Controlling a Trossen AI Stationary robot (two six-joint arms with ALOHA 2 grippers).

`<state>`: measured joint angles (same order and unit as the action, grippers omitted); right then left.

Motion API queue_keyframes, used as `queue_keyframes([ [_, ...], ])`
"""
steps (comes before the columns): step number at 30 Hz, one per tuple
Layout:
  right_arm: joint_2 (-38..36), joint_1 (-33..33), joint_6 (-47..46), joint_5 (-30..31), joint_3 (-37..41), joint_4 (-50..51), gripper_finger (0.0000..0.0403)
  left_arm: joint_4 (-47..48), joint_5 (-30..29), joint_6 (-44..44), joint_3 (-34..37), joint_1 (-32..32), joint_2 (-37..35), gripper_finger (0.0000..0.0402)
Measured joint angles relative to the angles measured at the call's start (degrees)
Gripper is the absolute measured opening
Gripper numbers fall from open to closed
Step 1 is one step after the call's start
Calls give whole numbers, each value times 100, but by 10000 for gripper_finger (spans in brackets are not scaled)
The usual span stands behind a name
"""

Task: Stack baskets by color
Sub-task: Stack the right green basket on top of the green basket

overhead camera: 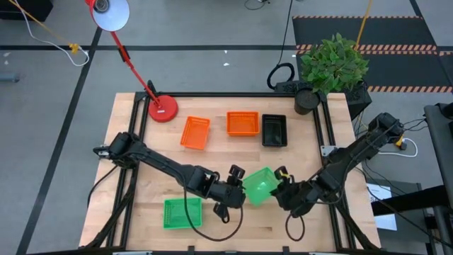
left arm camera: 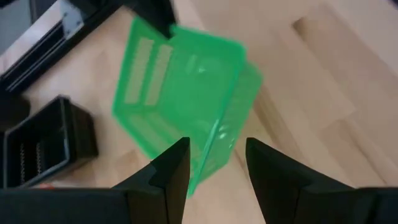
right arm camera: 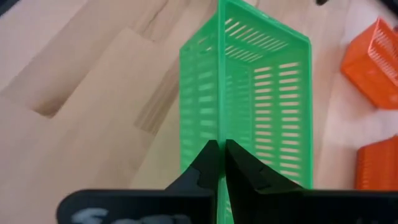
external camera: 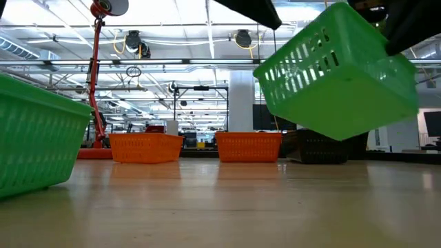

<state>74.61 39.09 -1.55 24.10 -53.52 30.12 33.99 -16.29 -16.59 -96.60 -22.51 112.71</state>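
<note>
Pinched by its thin mesh wall in the right gripper (right arm camera: 221, 163), green basket (right arm camera: 261, 99) seems light, springy; left gripper (left arm camera: 217, 168) gapes alongside.

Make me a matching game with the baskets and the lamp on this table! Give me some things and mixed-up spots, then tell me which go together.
Things:
1. green basket in the air
2. other green basket
3. black basket
4. red lamp base

Spots:
A. flat on the table near the front edge
B. at the back, right of the two orange baskets
C. back left of the table
D. tilted, pinched on its wall by the right gripper

Pairs: 1-D, 2-A, 3-B, 4-C
</note>
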Motion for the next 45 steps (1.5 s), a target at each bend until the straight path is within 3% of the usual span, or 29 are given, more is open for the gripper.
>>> queue_keyframes([
  [5,-6,-138,507,-7,0,-320,5,2,601,-239,0,126,0,159],
  [10,-7,-168,758,-11,0,-523,4,14,720,-446,0,262,0,148],
  [15,-7,-168,869,-13,0,-631,4,55,1146,-695,0,343,0,99],
  [21,-7,-168,874,-12,0,-664,4,126,1229,-967,0,348,0,20],
  [24,-5,-168,859,-30,0,-754,10,240,1230,-990,-7,338,0,11],
  [36,-378,-214,-31,-7,0,-1541,123,1049,1225,-1719,-2,70,-85,16],
  [41,-768,-692,-1448,-53,-2,-1463,140,1285,1202,-2327,-4,-114,-114,19],
  [45,-708,-1149,-1595,-624,-4,-1316,145,1277,998,-2813,-4,-322,-114,8],
])
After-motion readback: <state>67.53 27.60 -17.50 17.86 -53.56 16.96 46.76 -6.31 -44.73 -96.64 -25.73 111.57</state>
